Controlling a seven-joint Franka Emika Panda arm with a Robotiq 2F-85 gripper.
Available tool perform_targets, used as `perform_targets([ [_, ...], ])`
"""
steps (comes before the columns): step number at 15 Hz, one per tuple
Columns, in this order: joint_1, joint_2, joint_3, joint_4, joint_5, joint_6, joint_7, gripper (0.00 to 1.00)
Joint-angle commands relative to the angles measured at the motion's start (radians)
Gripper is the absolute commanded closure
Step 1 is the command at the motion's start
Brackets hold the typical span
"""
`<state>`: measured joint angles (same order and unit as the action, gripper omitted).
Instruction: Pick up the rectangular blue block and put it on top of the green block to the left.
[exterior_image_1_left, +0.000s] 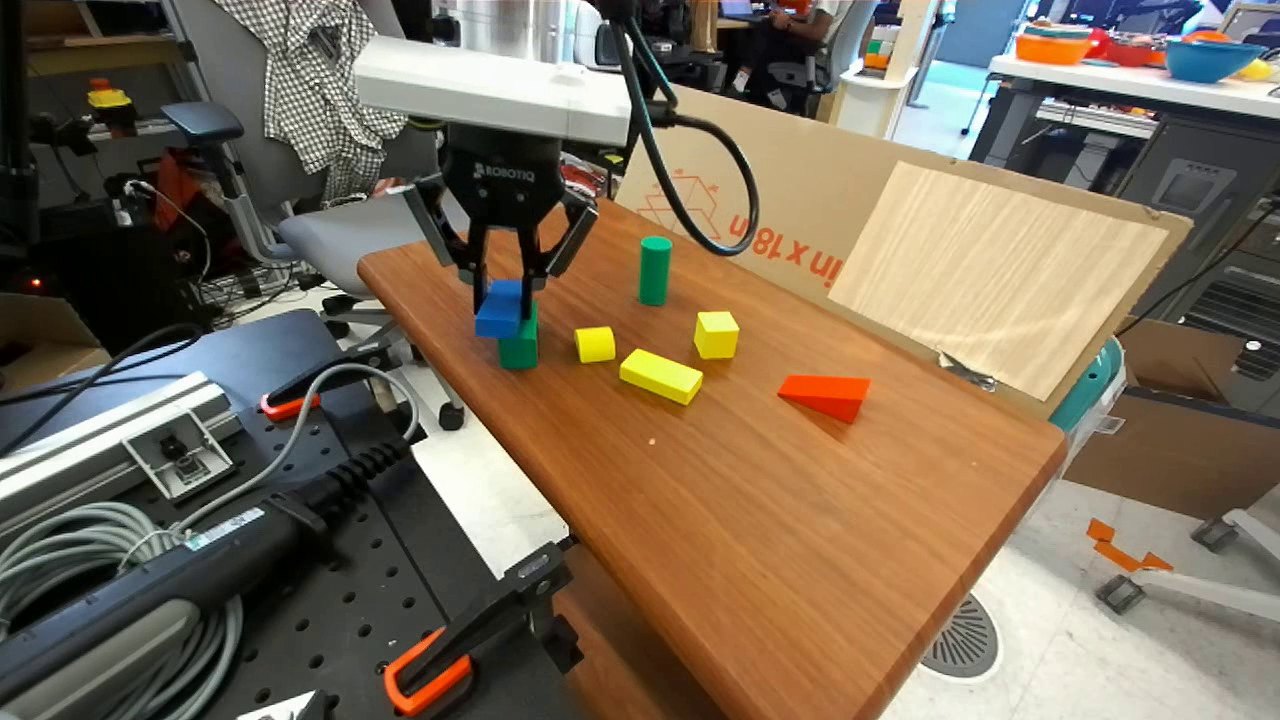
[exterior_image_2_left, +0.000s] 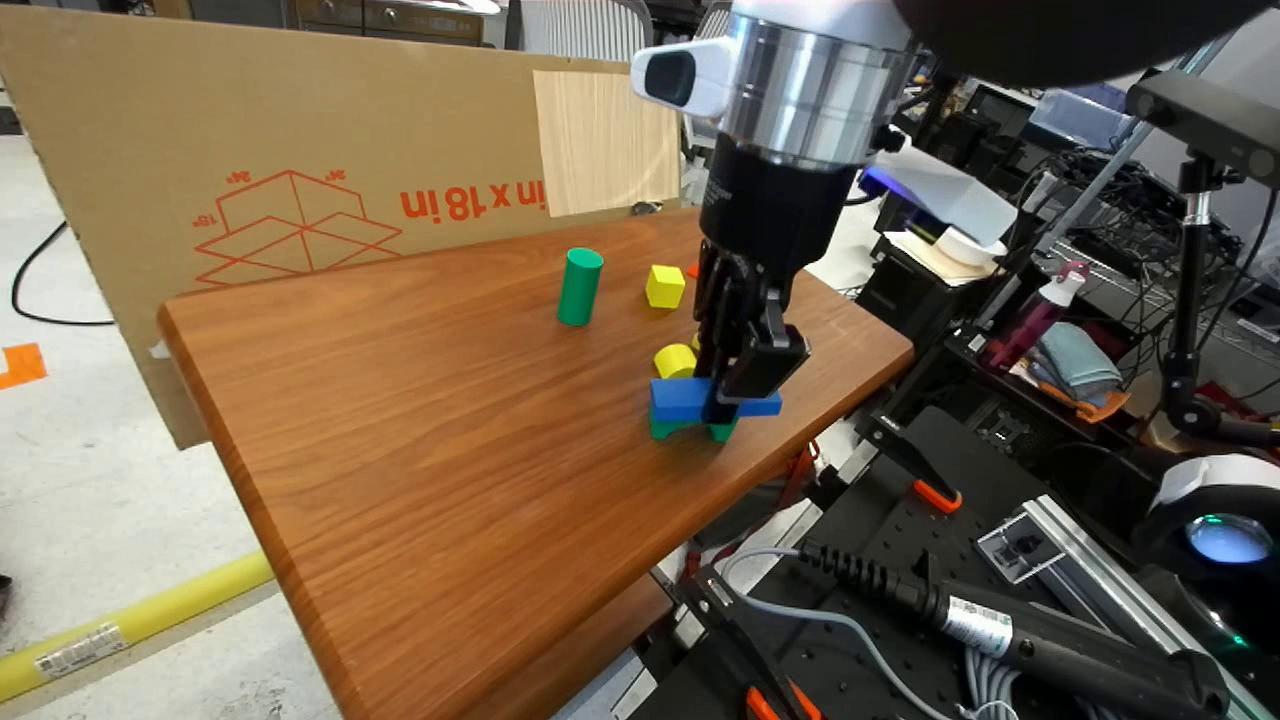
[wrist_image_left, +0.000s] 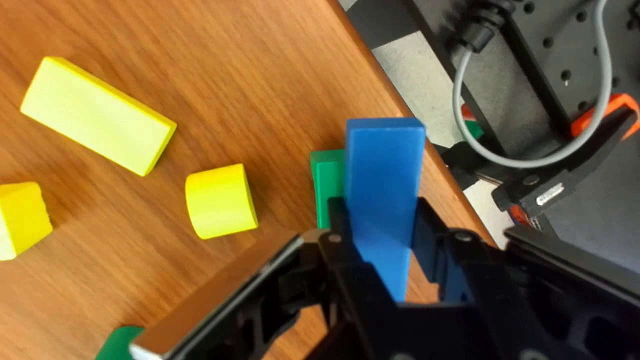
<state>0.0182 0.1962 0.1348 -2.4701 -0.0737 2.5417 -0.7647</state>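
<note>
The blue block (exterior_image_1_left: 499, 310) is a flat bar held level between the fingers of my gripper (wrist_image_left: 380, 212). In the wrist view the blue block (wrist_image_left: 384, 165) lies over the green block (wrist_image_left: 327, 187), shifted toward the near table edge, so a strip of green shows on its left. In an exterior view the green block (exterior_image_1_left: 519, 351) stands on the table under the bar. In an exterior view the blue block (exterior_image_2_left: 680, 399) covers its top, and green block parts (exterior_image_2_left: 668, 428) show below. I cannot tell whether the two blocks touch.
On the wooden table (exterior_image_1_left: 720, 500) a yellow cylinder (exterior_image_1_left: 595, 344), a yellow bar (exterior_image_1_left: 661, 376), a yellow cube (exterior_image_1_left: 716, 335), a green cylinder (exterior_image_1_left: 655, 270) and a red-orange wedge (exterior_image_1_left: 826, 394) stand nearby. A cardboard sheet (exterior_image_1_left: 780, 200) borders the back. The blocks are close to the table edge.
</note>
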Motion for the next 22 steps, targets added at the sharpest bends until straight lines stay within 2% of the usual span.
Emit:
perform_targets([
  [1, 0.000, -0.005, -0.015, -0.015, -0.094, 0.024, -0.063, 0.91],
  [6, -0.002, 0.001, -0.023, -0.019, -0.140, 0.038, -0.092, 0.91],
  [8, 0.000, 0.001, -0.025, -0.018, -0.144, 0.032, -0.081, 0.39],
  [10, 0.003, 0.001, -0.029, -0.026, -0.151, 0.033, -0.066, 0.36],
  [15, 0.006, -0.018, -0.032, -0.039, -0.141, 0.036, -0.026, 0.01],
  [17, 0.000, -0.049, -0.032, -0.045, -0.119, 0.048, -0.005, 0.00],
  [19, -0.002, -0.093, -0.048, -0.056, -0.120, 0.081, 0.078, 0.00],
  [22, -0.020, -0.153, -0.070, -0.056, -0.084, 0.069, 0.167, 0.00],
])
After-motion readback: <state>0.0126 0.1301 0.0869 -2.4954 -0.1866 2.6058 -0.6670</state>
